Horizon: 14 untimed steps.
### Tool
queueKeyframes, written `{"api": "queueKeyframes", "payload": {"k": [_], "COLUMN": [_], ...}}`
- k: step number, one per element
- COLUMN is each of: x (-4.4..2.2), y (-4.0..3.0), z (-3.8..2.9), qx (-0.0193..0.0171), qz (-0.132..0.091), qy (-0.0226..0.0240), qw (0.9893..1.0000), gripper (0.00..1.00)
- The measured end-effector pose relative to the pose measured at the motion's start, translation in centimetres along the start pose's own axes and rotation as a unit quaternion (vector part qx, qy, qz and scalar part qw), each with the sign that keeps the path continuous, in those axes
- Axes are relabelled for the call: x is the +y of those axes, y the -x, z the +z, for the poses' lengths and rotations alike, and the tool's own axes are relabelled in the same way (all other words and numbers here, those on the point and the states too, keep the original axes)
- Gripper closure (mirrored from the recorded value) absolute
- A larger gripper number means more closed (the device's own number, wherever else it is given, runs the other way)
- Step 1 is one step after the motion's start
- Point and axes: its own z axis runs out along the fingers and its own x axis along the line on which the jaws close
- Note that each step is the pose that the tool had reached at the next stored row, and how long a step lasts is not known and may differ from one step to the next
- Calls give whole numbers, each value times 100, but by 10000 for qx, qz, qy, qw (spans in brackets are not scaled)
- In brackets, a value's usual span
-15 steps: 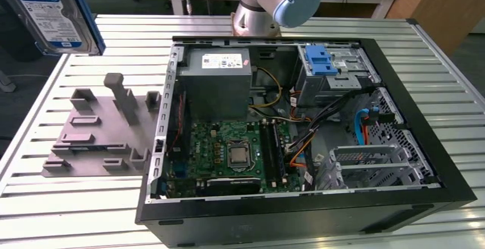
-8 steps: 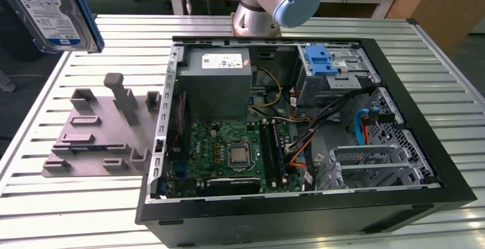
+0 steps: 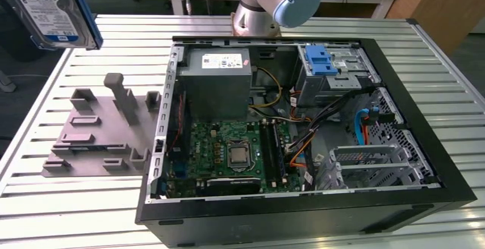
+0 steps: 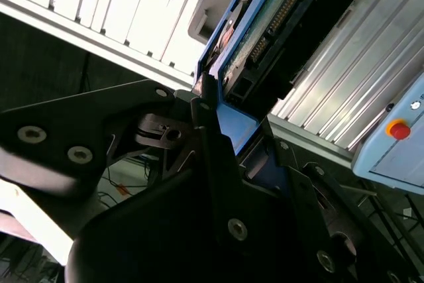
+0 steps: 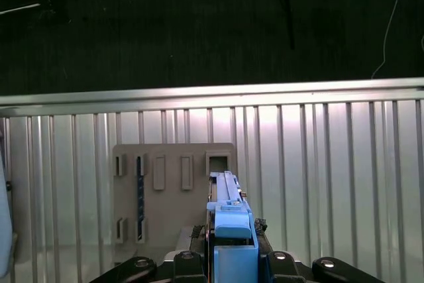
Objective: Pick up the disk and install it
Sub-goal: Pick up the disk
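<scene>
The disk [image 3: 49, 10], silver with a white-and-blue label in a blue carrier, hangs in the air at the exterior view's top left, high above the table. In the second wrist view my gripper [image 4: 244, 130] is shut on the disk [image 4: 278, 24], with black fingers [image 4: 211, 138] pressing the blue carrier's sides. In the first wrist view the disk [image 5: 228, 213] stands edge-on between the gripper [image 5: 232, 258] jaws, above the gray fixture [image 5: 172, 177]. The open computer case [image 3: 303, 215] lies toward the exterior view's right of the disk.
A gray holding fixture [image 3: 99, 129] with posts and slots sits on the slatted metal table [image 3: 61, 203]. Inside the case are a gray power supply [image 3: 216, 84], a motherboard [image 3: 235, 152], cables, and a metal drive cage [image 3: 345, 75] with a blue latch bracket [image 3: 322, 58]. The arm's base [image 3: 273, 4] stands behind the case.
</scene>
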Motion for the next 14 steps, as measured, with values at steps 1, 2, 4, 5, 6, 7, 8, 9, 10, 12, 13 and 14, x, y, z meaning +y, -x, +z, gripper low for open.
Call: {"api": "queueKeyframes", "payload": {"k": [1,2,4,5,6,7,8,9,10,12,13,14], "x": [0,0,0,0,0,0,0,0,0,0,0,0], "y": [0,0,0,0,0,0,0,0,0,0,0,0], "z": [-9,-18,-38,-47,-56,-66,-75,-85,-96,-116,-126,-136], "qx": [0,0,0,0,0,0,0,0,0,0,0,0], "qz": [0,0,0,0,0,0,0,0,0,0,0,0], "qy": [0,0,0,0,0,0,0,0,0,0,0,0], "qw": [10000,10000,10000,10000,10000,10000,10000,10000,10000,10000,10000,10000], "gripper": [64,64,64,64,64,64,64,64,64,64,64,64]}}
